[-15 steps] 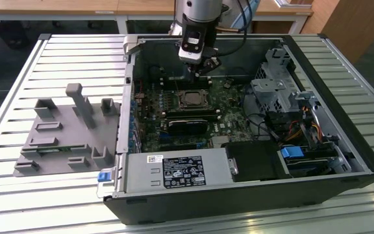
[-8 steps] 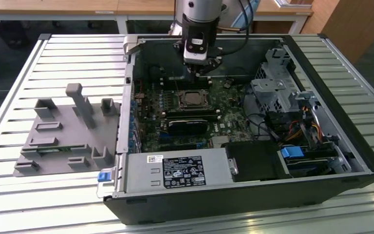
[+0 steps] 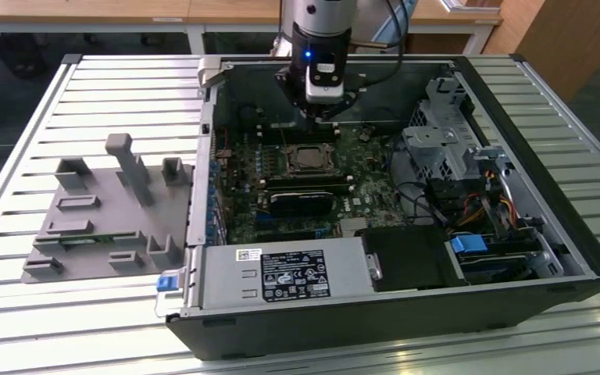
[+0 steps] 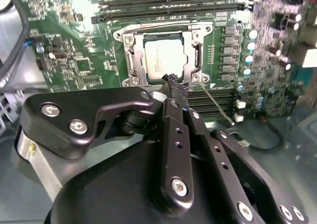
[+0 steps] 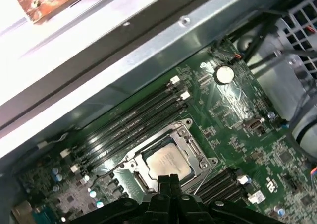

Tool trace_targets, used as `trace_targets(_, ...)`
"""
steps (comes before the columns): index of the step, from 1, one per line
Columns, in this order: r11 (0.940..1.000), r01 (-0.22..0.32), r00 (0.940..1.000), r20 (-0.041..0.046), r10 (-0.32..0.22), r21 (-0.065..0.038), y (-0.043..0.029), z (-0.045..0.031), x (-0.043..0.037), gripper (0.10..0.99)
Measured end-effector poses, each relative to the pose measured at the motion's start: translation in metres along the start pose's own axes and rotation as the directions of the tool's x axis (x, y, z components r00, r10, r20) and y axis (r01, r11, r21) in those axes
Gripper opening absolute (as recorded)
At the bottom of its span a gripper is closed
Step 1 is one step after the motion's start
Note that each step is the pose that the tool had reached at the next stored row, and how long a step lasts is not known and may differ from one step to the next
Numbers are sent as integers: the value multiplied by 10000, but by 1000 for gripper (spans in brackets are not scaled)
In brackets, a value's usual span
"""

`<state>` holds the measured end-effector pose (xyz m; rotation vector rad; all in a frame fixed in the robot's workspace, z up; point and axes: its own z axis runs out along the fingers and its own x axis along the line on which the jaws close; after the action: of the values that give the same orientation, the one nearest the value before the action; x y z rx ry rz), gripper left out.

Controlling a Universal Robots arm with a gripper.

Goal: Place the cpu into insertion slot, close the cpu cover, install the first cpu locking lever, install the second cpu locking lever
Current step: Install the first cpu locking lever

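Observation:
The cpu (image 4: 166, 59) (image 5: 168, 162), a silver-grey square chip, lies in the insertion slot (image 3: 305, 158) on the green board inside the open computer case. The cpu cover (image 4: 130, 55) (image 5: 192, 145), a silver frame, lies flat around the chip. A thin wire locking lever (image 4: 216, 104) sticks out slantwise from one corner of the socket. My gripper (image 4: 173, 81) (image 5: 168, 179) (image 3: 321, 114) hangs just above the socket's edge, over the side nearest the case's back wall in the exterior view. Its black fingers are pressed together with nothing between them.
Long black memory slots (image 4: 163, 1) (image 5: 133, 117) run along both sides of the socket. The case walls (image 3: 208, 117) surround the board, with a drive cage and cables (image 3: 456, 156) on the exterior view's right. A grey fixture (image 3: 102, 211) sits outside on the slatted table.

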<state>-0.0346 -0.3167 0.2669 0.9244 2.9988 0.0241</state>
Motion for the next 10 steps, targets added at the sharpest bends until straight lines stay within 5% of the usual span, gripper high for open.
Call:
trace_targets(5,9960,899,9960,-14,-899,2,0,3,0,106)
trace_targets(10,9837,1800,9837,-28,-1800,0,0,7,0,106)
